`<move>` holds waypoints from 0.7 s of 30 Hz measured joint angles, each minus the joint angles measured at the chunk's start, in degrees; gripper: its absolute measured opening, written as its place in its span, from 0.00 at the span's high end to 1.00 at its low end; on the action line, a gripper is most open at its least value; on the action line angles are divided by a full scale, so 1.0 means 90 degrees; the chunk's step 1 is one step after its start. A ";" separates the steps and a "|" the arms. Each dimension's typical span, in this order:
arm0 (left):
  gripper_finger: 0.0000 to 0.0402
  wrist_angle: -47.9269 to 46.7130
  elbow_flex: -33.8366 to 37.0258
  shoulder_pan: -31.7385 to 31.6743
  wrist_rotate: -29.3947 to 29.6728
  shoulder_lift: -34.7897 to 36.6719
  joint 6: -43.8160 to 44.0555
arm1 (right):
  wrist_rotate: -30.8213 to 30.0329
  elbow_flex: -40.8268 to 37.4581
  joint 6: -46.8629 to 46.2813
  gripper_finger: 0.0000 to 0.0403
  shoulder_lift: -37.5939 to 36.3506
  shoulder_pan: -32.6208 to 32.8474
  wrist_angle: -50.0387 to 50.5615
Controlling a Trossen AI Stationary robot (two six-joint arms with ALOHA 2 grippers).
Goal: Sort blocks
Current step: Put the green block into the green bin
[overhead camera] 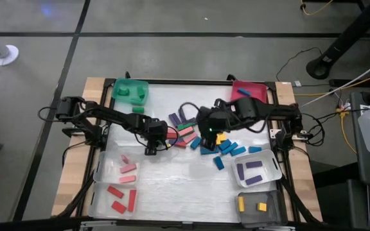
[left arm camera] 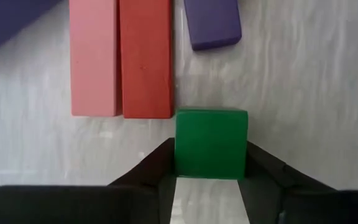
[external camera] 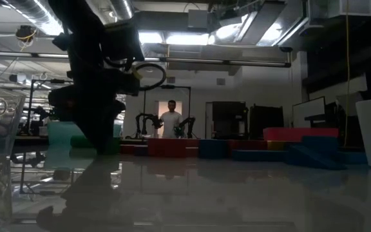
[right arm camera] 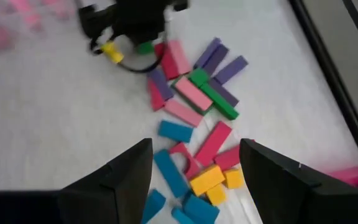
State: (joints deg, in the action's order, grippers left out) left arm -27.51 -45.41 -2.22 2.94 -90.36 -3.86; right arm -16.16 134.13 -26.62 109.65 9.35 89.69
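A small green block [left arm camera: 210, 143] lies on the white table, just clear of the ends of a pink block [left arm camera: 94, 56] and a red block [left arm camera: 146, 56]; a purple block [left arm camera: 213, 25] lies beyond. My left gripper [left arm camera: 209, 165] stands over the green block at the left side of the block pile [overhead camera: 201, 138] and is shut on it. My right gripper [right arm camera: 194, 149] hangs open high above the right part of the pile, over blue, yellow and pink blocks, with nothing between its fingers. My left gripper pinches the green block by two opposite sides [left arm camera: 180, 158] between its two fingers. The fingers come steeply from above, pointing down. The block sits flat on the table, its top face up.
At the far edge stand a green bin [overhead camera: 131, 90] and a red bin [overhead camera: 249, 90]. Clear bins at the near left hold pink blocks [overhead camera: 122, 168] and red blocks [overhead camera: 117, 199]. At the near right are a bin with purple blocks [overhead camera: 255, 170] and a grey bin [overhead camera: 257, 206] with yellow ones.
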 joint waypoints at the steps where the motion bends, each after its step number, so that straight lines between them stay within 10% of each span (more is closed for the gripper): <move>1: 0.71 -0.0005 0.0000 0.0000 -0.0002 0.0018 0.0046 | 0.0008 -0.0005 -0.0009 0.41 0.0000 -0.0109 -0.0019; 12: 0.71 -0.0482 -0.0107 -0.0002 -0.0811 0.1141 0.1160 | 0.0102 -0.0010 -0.0014 0.41 0.0551 -0.1961 -0.0214; 21: 0.71 -0.0897 -0.0277 -0.0837 -0.0099 0.3082 0.1380 | 0.0499 -0.0010 -0.0015 0.41 0.1916 -0.2917 -0.1381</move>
State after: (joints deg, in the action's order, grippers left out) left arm -35.58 -47.90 -9.75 2.05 -62.62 8.56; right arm -11.66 134.04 -26.76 126.89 -16.90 77.26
